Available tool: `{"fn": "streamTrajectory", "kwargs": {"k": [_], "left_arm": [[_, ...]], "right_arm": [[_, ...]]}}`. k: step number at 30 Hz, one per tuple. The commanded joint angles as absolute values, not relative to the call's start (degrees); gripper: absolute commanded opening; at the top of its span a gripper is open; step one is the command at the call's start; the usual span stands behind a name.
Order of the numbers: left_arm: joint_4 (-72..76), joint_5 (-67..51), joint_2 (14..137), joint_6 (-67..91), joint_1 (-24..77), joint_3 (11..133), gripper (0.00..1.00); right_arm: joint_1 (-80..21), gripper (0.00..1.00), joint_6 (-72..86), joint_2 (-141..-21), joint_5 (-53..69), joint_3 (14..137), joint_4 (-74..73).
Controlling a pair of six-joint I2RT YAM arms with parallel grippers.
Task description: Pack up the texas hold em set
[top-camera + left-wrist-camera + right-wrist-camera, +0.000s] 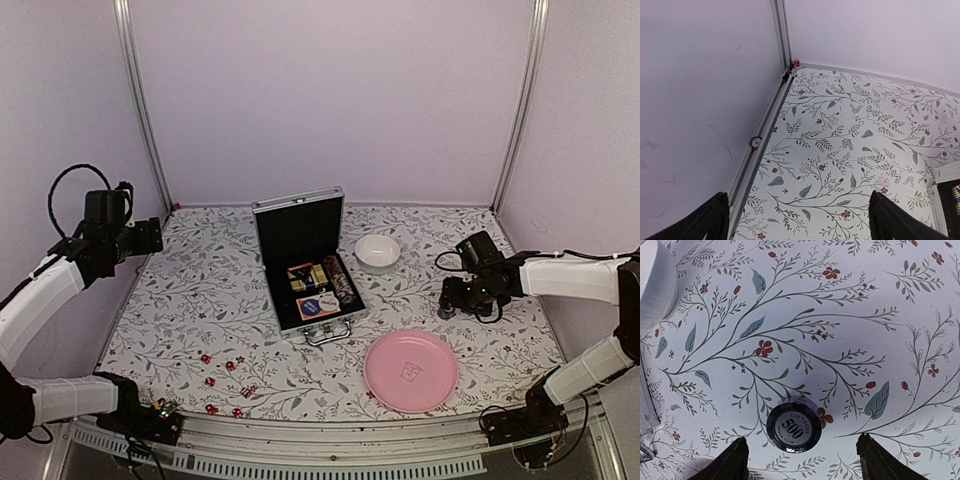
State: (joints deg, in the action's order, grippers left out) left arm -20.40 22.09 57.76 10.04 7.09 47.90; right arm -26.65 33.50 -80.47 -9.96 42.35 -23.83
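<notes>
Dice [225, 375] scattered along the near-left edge; case [305, 260] open at tabletop [200, 290] centre, cards [308, 277] and chips [341, 280] inside. Right end effector [801, 455] wide over a stack of chips near the right edge; left end effector [797, 220] wide, empty, at far-left corner.

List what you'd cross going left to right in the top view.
Order: left gripper → red dice → open briefcase → white bowl → right gripper. The pink plate is skipped because it spans bowl and gripper.
</notes>
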Motion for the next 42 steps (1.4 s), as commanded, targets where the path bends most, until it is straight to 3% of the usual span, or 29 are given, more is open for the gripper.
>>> {"fn": "streamTrajectory", "kwargs": {"k": [1,23,30,34,42], "left_arm": [[-19.39,22.43,57.55,9.58,6.59,47.37,0.97],[-19.34,22.59,56.77,9.58,6.57,47.20,0.97],[-19.56,22.29,56.38,9.65,6.55,47.37,0.97],[-19.43,21.89,55.68,9.76,6.57,47.33,0.97],[-19.22,21.40,54.12,10.17,6.59,47.03,0.97]], "right_arm": [[-26.46,0.74,32.72,-82.64,-8.47,43.11,-21.10],[-26.51,0.60,30.50,-90.98,-7.12,45.26,-18.55],[-26.55,0.46,30.30,-91.75,-9.31,45.07,-18.97],[-26.54,0.39,29.98,-90.20,-8.50,45.32,-18.79],[-26.68,0.37,26.58,-83.35,-4.09,43.08,-14.42]]}}
